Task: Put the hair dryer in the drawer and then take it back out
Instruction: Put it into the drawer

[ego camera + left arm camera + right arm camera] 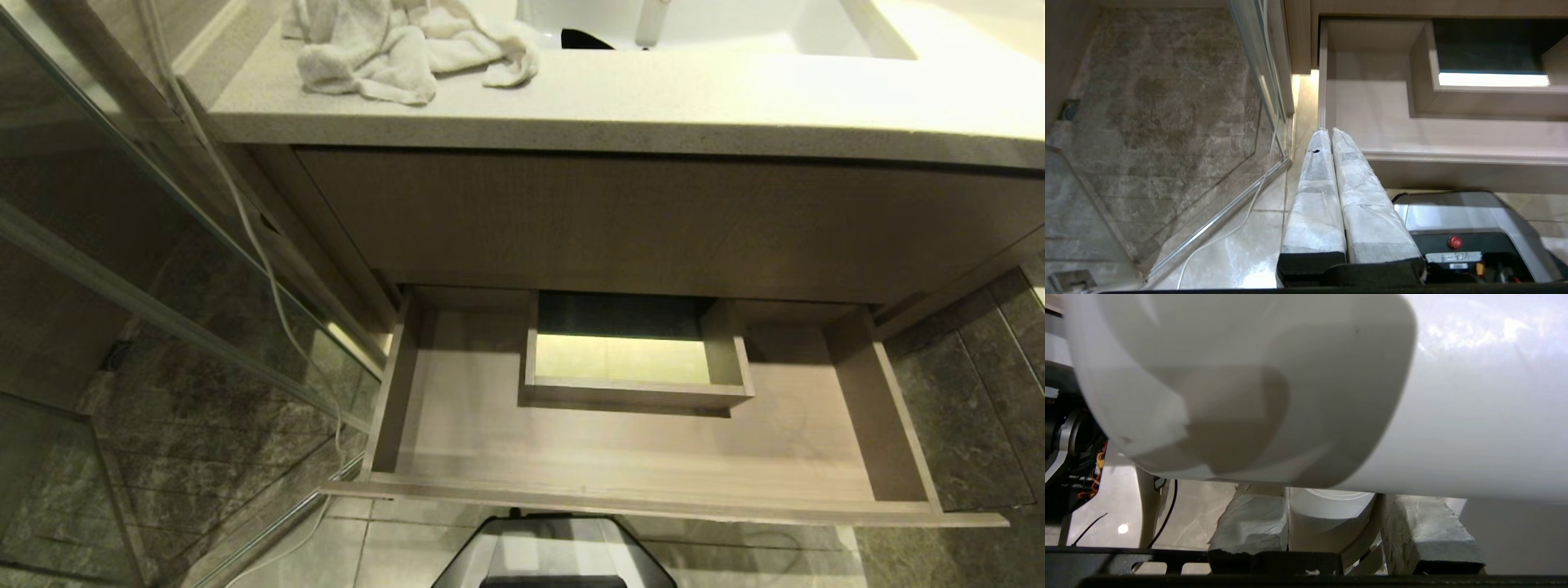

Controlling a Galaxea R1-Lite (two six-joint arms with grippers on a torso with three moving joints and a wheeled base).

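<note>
with the right gripper's (1331, 535) fingers (1253, 522) pinching the slim handle of the white plastic hair dryer (1290, 396), barrel level across them, lower it onto the floor of the open, empty beige wood-grain drawer (457, 457), avoiding its boxed cutout (637, 392); left gripper's (1331, 134) fingers rest pressed together.

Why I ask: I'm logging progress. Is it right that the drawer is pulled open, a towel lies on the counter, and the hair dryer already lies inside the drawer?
Not quite. The drawer is open and the towel lies on the counter, but the head view shows the drawer empty. In the right wrist view, the hair dryer is held in the right gripper, its handle between the fingers.
</note>
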